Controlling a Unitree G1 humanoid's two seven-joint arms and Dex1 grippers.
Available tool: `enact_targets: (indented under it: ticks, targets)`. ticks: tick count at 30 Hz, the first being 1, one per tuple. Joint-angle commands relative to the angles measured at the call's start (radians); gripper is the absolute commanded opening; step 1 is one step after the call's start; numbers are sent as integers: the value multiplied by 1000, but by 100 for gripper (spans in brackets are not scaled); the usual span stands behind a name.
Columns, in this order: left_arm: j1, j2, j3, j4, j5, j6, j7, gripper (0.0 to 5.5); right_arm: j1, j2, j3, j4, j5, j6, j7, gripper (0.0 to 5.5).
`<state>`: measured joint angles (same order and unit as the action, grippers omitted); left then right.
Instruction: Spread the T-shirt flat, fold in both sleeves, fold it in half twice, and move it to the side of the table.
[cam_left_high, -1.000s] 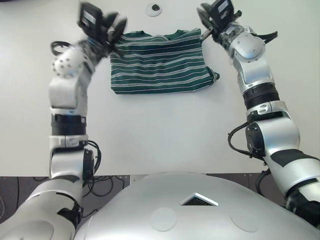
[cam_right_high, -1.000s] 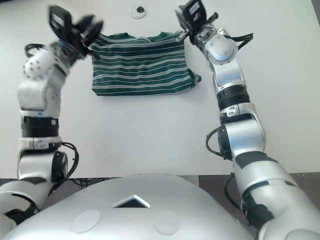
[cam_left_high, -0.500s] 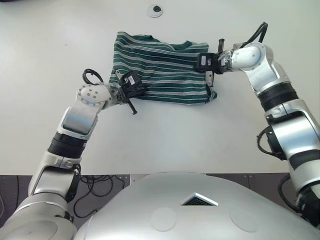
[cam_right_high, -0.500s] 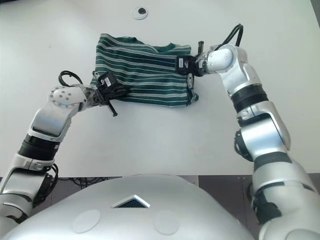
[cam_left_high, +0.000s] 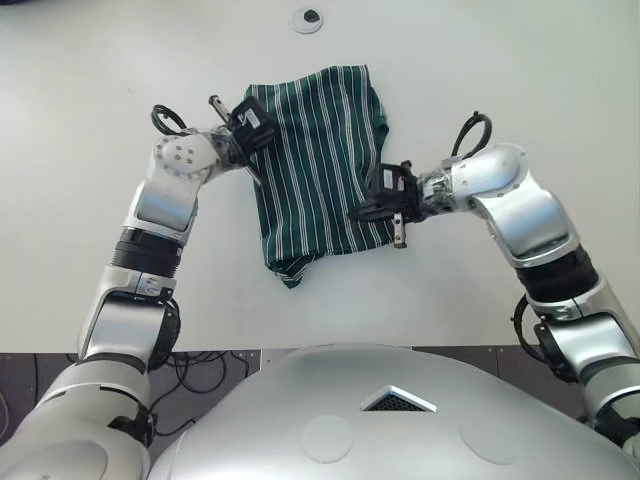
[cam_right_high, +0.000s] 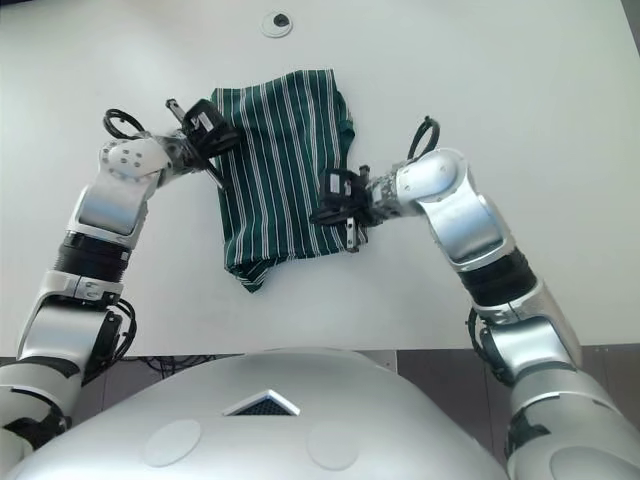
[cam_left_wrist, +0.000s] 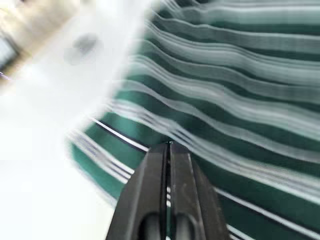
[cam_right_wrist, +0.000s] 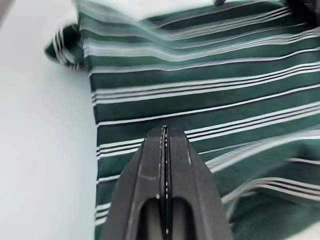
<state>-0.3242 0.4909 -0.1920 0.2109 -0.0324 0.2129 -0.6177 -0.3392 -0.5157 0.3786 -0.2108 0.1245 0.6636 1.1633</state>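
Look at the dark green cotton T-shirt with thin white stripes (cam_left_high: 318, 150), folded into a thick block and lying near the middle of the plain white table (cam_left_high: 520, 70), with stripes running away from the robot. Looks folded already, so probably time for turning it on the table. Find the left gripper (cam_left_wrist: 168, 146) at the far left edge of the cloth, with two black fingers pressed tight together. Find the right gripper (cam_right_wrist: 164, 130) at the near right edge, with fingers squeezed together just the same. No cloth pinched between them, only a push down from on top. To do this step well, go slowly and move the arms opposite ways, left away and right nearer, so the cloth turns without bunching. Press down softly, just enough for dragging all the layers together and not only the top one. Watch the lumpy corner (cam_left_high: 288, 268) poking out at the near left end, likely to drag and come undone first. Stay low, with no lifting. Let go only with the block flat and neat.
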Motion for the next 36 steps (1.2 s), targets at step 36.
enact_targets:
  ticks: [36]
  targets:
    - [629,482,-24,-418,464,-690,-141,221,-25,-317,-49,579,-633,-1852,-497,229]
